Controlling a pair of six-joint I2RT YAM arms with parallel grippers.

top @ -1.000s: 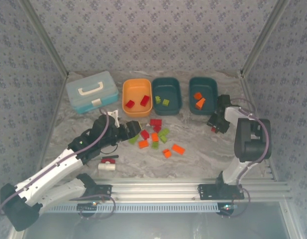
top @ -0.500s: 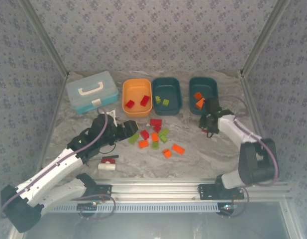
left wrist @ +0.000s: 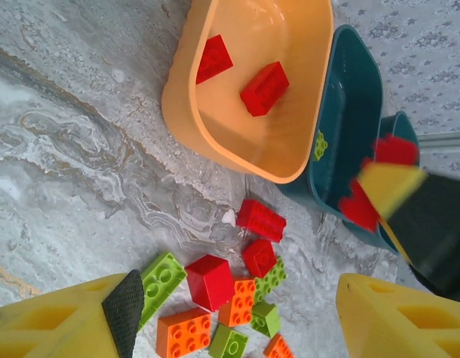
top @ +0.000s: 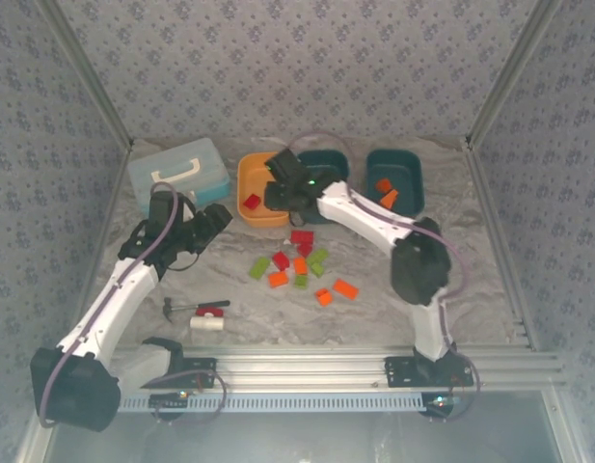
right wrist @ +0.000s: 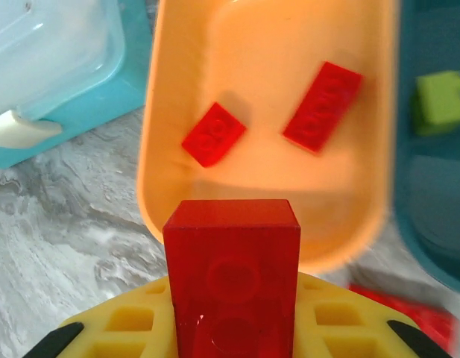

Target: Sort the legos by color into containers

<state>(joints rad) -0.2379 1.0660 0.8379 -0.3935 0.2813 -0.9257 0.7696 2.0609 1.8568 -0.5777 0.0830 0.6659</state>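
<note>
My right gripper (right wrist: 231, 332) is shut on a red brick (right wrist: 231, 272), upright, held over the near rim of the orange tub (right wrist: 259, 186), which holds two red bricks (right wrist: 213, 134). From above, the right gripper (top: 278, 195) reaches over the orange tub (top: 245, 183). My left gripper (top: 215, 220) is open, left of the pile, nothing between its fingers (left wrist: 125, 306). Loose red, orange and lime bricks (top: 299, 260) lie in front of the tubs. The middle teal tub (top: 345, 164) has lime bricks, the right teal tub (top: 418, 178) has orange bricks (top: 386, 193).
A light blue case (top: 176, 174) with a white handle stands left of the orange tub. A red-handled tool with a white cylinder (top: 208, 313) lies near the front left. The right arm spans the table above the pile's far side.
The right arm swung from the right side across to the orange tub, carrying a red brick. The left gripper drew back from the pile toward the left.
</note>
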